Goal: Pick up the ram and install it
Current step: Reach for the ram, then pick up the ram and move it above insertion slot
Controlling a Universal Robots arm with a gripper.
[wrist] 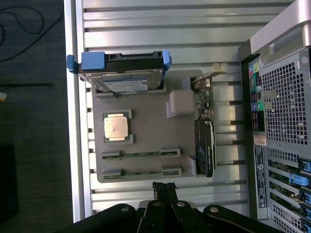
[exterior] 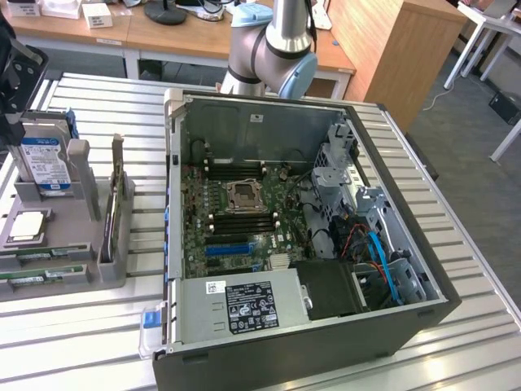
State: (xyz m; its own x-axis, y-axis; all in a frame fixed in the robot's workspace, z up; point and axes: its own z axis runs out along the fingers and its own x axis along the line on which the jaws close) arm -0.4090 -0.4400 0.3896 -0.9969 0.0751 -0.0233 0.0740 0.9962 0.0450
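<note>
Two ram sticks lie in slots of the grey holder tray point(exterior: 69, 236): one ram stick point(wrist: 141, 154) point(exterior: 37, 254) and a second stick point(wrist: 141, 172) point(exterior: 41, 275) beside it, both thin and green. My gripper point(wrist: 164, 187) hangs above the table just off the tray edge closest to the ram, its black fingers shut together with nothing between them. In the exterior view the gripper point(exterior: 12, 122) is a dark shape high over the tray's far end at that view's left.
The tray also carries a hard drive point(wrist: 124, 77), a square CPU point(wrist: 116, 127) and an upright expansion card point(wrist: 204, 145). The open computer case point(exterior: 391, 326) lies to the exterior view's right, its motherboard point(exterior: 244, 220) exposed. Slatted metal table point(exterior: 81, 342) all around.
</note>
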